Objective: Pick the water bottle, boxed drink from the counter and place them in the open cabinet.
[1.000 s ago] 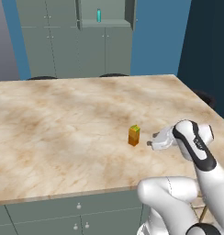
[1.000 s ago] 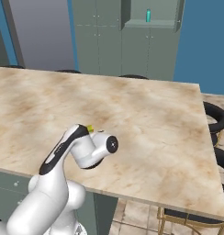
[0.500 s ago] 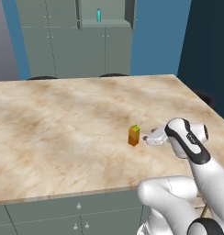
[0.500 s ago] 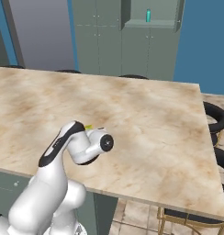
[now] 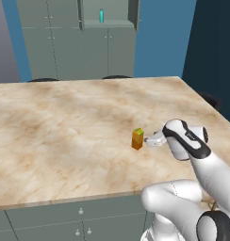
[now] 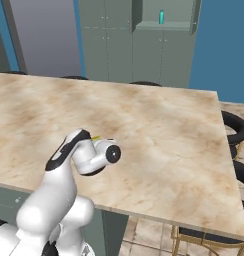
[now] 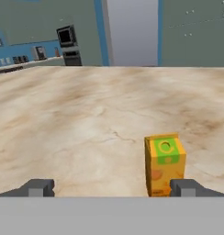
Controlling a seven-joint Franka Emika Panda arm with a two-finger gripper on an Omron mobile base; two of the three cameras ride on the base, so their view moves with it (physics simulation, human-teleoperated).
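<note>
boxed drink (image 5: 137, 139): orange carton, yellow-green gabled top, standing upright on the counter (image 5: 65, 122), long axis vertical, gable up; sits well in from the edges, toward the robot's right half of the slab. in the hand view the green-marked top face tilts toward the camera and the carton (image 7: 165, 164) stands just inside the right fingertip, off centre between the tips. gripper (image 5: 147, 140): level with the carton and just beside it, fingers spread wide, nothing pinched; contact with the carton cannot be told. water bottle (image 5: 102, 16): teal, upright, long axis vertical, on a shelf of the open cabinet (image 5: 131, 14) beyond the counter, also visible from the right base (image 6: 161, 17).
</note>
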